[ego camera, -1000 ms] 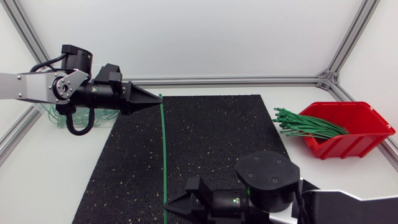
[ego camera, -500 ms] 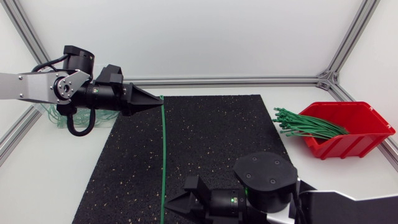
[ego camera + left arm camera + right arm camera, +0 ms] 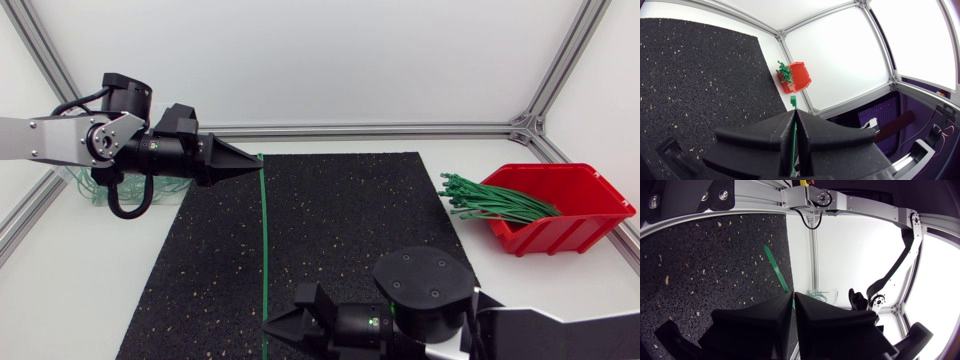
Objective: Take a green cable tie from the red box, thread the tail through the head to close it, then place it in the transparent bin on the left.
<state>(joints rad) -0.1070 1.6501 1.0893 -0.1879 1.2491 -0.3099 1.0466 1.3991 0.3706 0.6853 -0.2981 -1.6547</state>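
A single green cable tie [image 3: 263, 240] is stretched straight across the black mat [image 3: 350, 220], one end in each gripper. My left gripper [image 3: 256, 160] is shut on its far end; in the left wrist view the tie's head [image 3: 793, 102] pokes out past the closed left gripper [image 3: 794, 114]. My right gripper [image 3: 270, 328] is shut on the near end at the mat's front edge, and the tail [image 3: 776, 272] sticks out ahead of the right gripper [image 3: 793, 296]. The red box [image 3: 570, 215] at the right holds a bundle of green ties [image 3: 495, 200]. The transparent bin [image 3: 88, 188] sits at the left, partly hidden behind my left arm.
An aluminium frame rail [image 3: 380, 129] runs along the back of the table. White tabletop lies bare on both sides of the mat. The red box [image 3: 799, 77] also shows far ahead of my left gripper.
My right arm has shifted slightly to the left along the mat's front edge with the tie's near end. The left arm has kept still.
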